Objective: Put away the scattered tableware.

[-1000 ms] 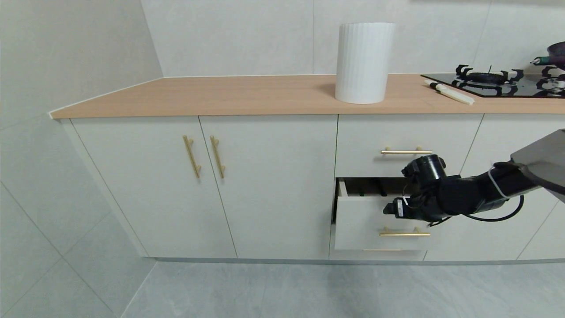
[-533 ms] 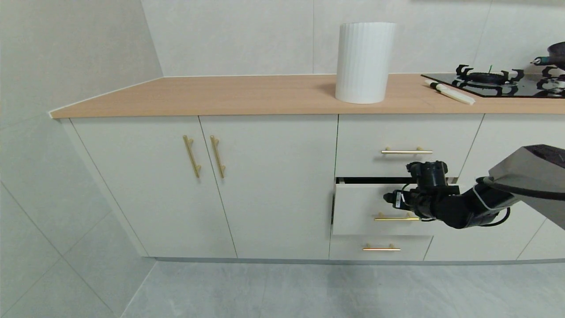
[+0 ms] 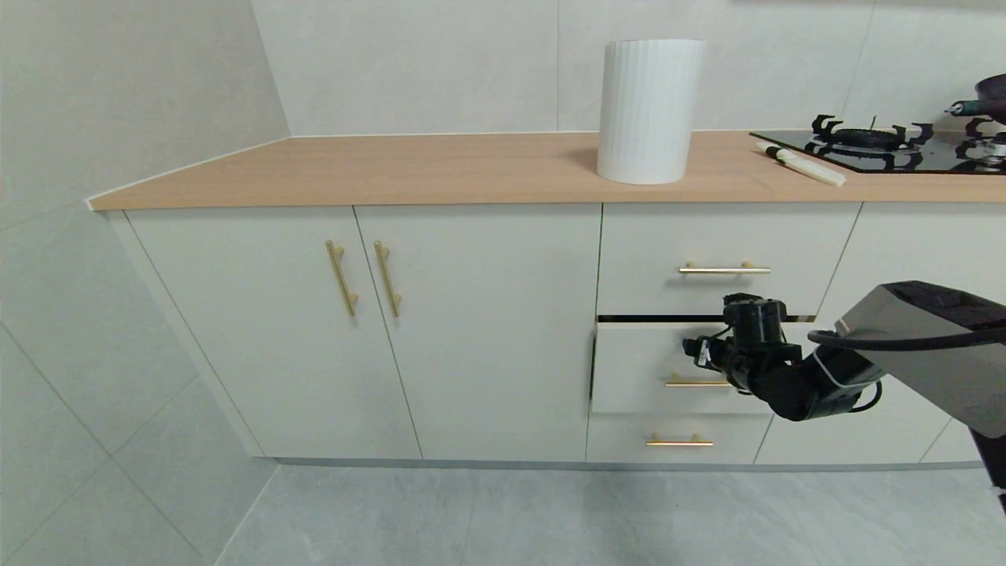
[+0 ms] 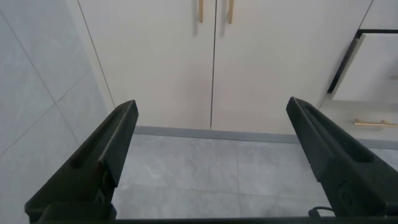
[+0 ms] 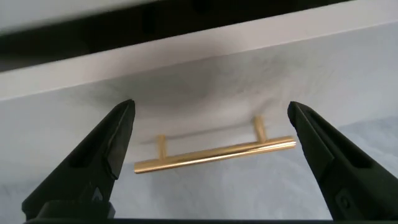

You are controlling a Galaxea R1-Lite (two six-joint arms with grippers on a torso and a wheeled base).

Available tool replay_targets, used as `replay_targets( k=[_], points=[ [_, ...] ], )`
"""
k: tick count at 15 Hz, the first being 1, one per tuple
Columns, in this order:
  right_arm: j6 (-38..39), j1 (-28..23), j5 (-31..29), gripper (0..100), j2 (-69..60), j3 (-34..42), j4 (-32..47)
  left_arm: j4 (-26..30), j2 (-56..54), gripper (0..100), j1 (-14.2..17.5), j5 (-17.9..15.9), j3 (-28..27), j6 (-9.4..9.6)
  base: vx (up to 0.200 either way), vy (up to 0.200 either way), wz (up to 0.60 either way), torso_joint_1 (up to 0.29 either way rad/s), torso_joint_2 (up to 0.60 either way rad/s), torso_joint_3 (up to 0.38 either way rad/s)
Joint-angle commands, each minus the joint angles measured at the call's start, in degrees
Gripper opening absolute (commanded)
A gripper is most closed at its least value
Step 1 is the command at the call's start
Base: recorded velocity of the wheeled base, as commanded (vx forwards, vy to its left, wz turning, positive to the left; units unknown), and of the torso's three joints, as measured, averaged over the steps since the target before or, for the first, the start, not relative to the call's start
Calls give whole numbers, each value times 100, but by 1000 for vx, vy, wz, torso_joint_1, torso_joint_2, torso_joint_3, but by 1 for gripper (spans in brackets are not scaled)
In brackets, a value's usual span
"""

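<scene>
Head view, lower right: right gripper (image 3: 695,350) at the drawer (image 3: 644,369) front, pushed in further than a second ago, dark slit left. Upper right: white utensil (image 3: 802,165) on the counter (image 3: 393,169). Left wrist view: left gripper (image 4: 211,107) spread wide. Right wrist view: spread wide, handle (image 5: 214,155) centre frame between fingers.

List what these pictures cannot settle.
Middle drawer contents: head view, its front panel leaves only a dark slit.
Whether the right claw touches the handle: right wrist view shows open fingers flanking it, contact unclear.
Pan: cut by head view's right edge.
</scene>
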Motion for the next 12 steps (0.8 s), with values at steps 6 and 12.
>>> replay_targets(
  k=[6,12],
  points=[
    [289,-73,-43,100,300,-504,19,-1,2,100,1,1,0,-1,0,0,0,0,0,0],
    [562,-99,-78,100,546,-1022,63,-1,2,100,1,1,0,-1,0,0,0,0,0,0]
  ],
)
